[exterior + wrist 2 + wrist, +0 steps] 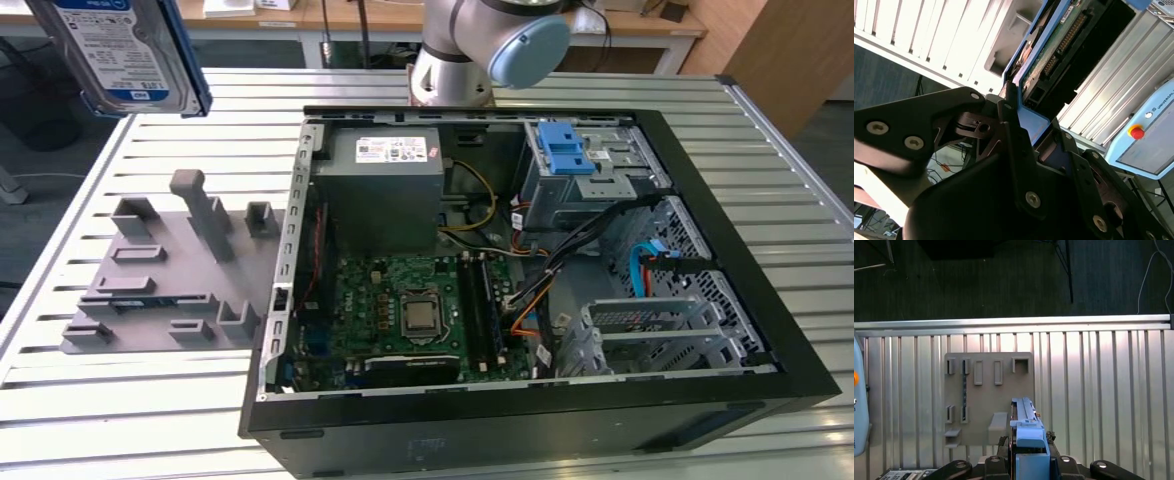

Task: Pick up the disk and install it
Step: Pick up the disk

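Fingers [1013,131] tight around the disk [118,50]

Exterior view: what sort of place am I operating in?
Probably a robotics lab workbench set up for computer assembly: an open black desktop computer case lies on a slatted silver metal table, a grey plastic parts fixture sits beside it, and wooden desks stand behind.
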Motion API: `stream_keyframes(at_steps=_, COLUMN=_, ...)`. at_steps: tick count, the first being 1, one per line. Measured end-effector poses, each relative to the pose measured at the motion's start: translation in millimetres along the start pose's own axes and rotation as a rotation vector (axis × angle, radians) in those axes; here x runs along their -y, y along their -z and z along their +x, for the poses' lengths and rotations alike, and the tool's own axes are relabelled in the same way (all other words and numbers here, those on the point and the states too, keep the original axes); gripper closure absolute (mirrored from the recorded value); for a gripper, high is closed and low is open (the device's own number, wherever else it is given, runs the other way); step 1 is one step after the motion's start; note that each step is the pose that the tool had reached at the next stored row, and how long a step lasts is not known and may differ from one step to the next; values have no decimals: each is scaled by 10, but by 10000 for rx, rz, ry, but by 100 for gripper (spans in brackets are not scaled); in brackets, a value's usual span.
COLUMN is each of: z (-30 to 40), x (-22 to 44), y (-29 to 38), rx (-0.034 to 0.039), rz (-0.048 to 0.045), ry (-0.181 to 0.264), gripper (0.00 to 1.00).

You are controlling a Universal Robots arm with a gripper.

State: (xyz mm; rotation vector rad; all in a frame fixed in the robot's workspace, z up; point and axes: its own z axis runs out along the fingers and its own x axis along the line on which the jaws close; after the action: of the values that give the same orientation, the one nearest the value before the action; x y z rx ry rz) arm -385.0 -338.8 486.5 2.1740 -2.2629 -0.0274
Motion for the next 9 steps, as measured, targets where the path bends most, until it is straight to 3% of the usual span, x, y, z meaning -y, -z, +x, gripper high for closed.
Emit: stream_keyframes(at_steps=9, z=23, x=40, y=1, rx=-1, rz=-1, ry=1, gripper=64)
